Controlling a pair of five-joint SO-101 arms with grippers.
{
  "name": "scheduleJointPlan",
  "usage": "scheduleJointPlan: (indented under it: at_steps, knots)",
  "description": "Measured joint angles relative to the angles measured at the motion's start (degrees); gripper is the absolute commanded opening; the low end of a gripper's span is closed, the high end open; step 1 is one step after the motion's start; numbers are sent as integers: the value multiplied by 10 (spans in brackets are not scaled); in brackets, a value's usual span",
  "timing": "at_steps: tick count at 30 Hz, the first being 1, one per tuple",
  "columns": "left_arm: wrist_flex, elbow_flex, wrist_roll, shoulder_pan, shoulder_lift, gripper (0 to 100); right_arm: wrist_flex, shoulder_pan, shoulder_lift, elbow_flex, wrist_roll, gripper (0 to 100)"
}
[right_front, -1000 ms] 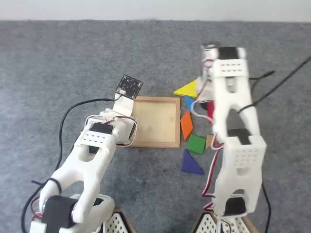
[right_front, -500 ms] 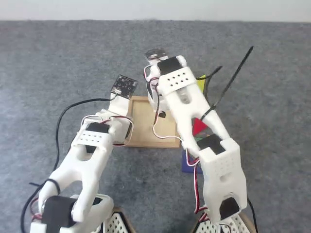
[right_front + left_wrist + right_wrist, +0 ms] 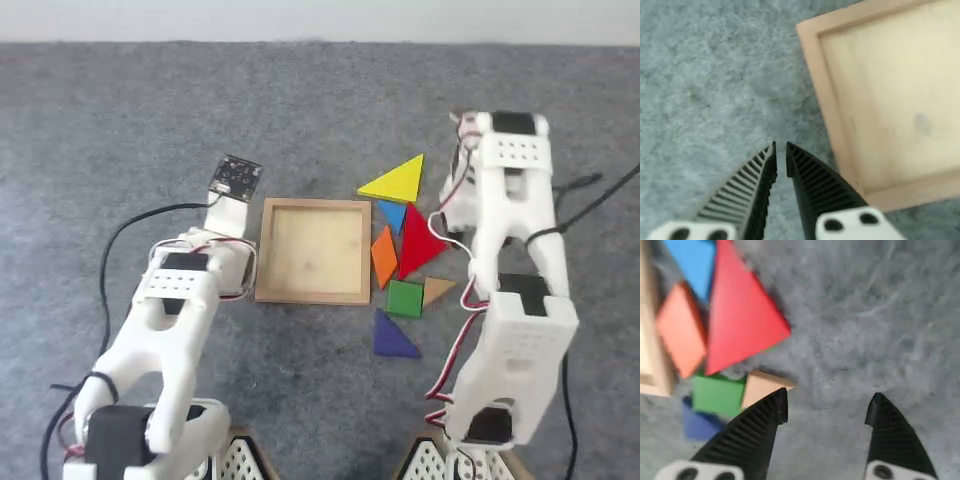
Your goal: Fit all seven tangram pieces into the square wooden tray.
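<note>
The square wooden tray (image 3: 265, 250) lies empty mid-table. To its right lie seven pieces: yellow triangle (image 3: 397, 182), small blue triangle (image 3: 392, 213), orange parallelogram (image 3: 383, 256), big red triangle (image 3: 417, 243), green square (image 3: 404, 298), tan triangle (image 3: 437, 289) and dark blue triangle (image 3: 392, 337). My right gripper (image 3: 830, 400) hangs open over bare carpet just right of the pieces, one fingertip close to the tan triangle (image 3: 762, 385); the red triangle (image 3: 737, 330) lies beyond it. My left gripper (image 3: 780, 146) is shut and empty over the carpet beside the tray's left rim (image 3: 812, 65).
Grey carpet covers the table, with free room behind and left of the tray. The right arm (image 3: 510, 200) stands tall beside the pieces, and its cables trail to the right. The left arm (image 3: 185, 290) stretches up from the front left.
The right arm swung from above the tray back to the right of the pieces. The left arm drifted slightly left, and the tray still sits in the same place.
</note>
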Motion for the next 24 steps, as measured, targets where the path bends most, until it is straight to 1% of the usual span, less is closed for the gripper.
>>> scheduleJointPlan:
  at_steps: [2,4,7,9,11,14,18,21,24]
  knots:
    - [0,0,-11,-10,0,37,-71,8,-2,69,15,247]
    - [0,0,-16,-14,0,37,-128,11,-3,108,26,224]
    - [0,0,-17,-14,0,37,-152,14,-4,114,28,175]
    - [0,0,-17,-14,0,37,-156,12,-4,117,-5,174]
    - [0,0,-17,-14,0,37,-157,-1,-4,119,-62,183]
    - [0,0,-17,-14,0,37,-157,-41,-4,120,-135,236]
    - [0,0,-17,-14,0,37,-166,-106,-4,120,-212,310]
    - [0,0,-17,-14,0,38,-192,-138,-4,120,-251,303]
    - [0,0,-17,-14,0,38,-222,-147,-4,120,-293,281]
